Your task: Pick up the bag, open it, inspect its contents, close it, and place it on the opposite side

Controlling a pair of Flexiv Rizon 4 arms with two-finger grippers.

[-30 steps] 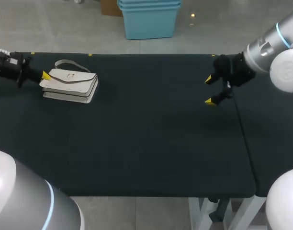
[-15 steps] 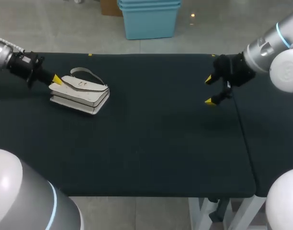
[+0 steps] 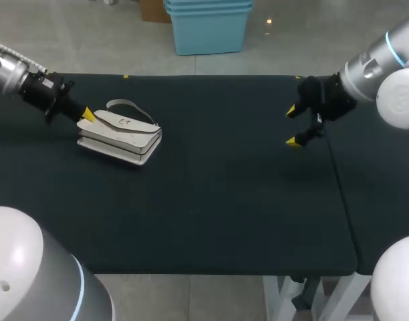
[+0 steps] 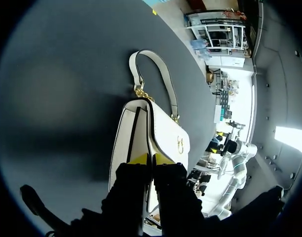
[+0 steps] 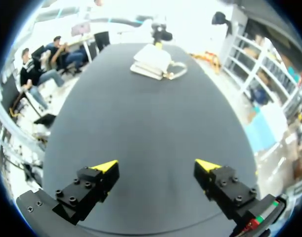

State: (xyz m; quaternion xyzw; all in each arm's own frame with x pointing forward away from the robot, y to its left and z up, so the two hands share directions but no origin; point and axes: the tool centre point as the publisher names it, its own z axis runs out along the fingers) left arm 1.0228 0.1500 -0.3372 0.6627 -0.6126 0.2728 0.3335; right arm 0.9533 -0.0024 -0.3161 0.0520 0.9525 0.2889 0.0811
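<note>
The white bag [image 3: 121,130] was seen lying flat on the dark table [image 3: 224,200], toward its far left corner, with the curved handle [image 3: 127,105] laid out on the bag's far side. The left gripper [image 3: 84,115] was found at the bag's left end, low over the table. In the left wrist view its fingers [image 4: 139,159] were drawn narrow and pressed from two sides onto the edge of that end, so that the bag was held. The bag stretched away ahead of them, with the handle beyond it. The right gripper [image 3: 293,126] was seen well apart, above the table's right side, its fingers spread wide over bare table. The bag lay far ahead of it, across the table.
</note>
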